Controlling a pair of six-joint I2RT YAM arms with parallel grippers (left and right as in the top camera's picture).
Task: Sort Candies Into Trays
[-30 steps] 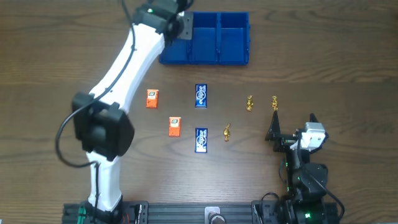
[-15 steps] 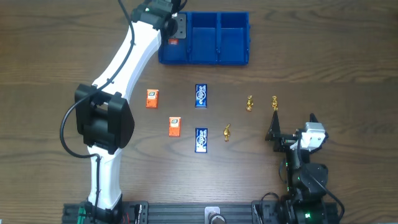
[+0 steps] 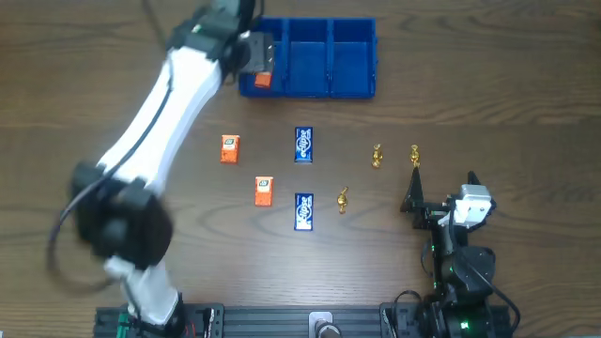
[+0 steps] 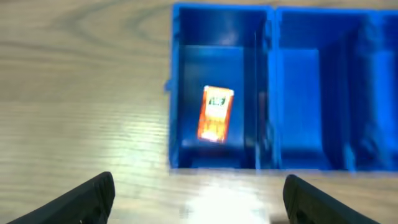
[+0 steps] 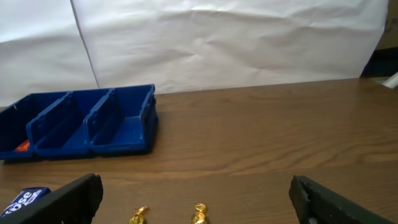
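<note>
End effector on left arm [image 4: 199, 199] spread wide, empty, orange candy [image 4: 215, 114] lying in tray [image 4: 176, 93]

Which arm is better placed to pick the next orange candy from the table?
Left. Both orange candies lie on its side, and the left claw, open and empty, hovers near the tray. The right claw sits farther off, by the gold candies.

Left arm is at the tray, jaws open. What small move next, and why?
Likely swing the left gripper over to the nearest loose orange candy. Its jaws stand open and empty, one orange candy lies in the blue tray's left compartment, and two more orange ones wait on the table.
</note>
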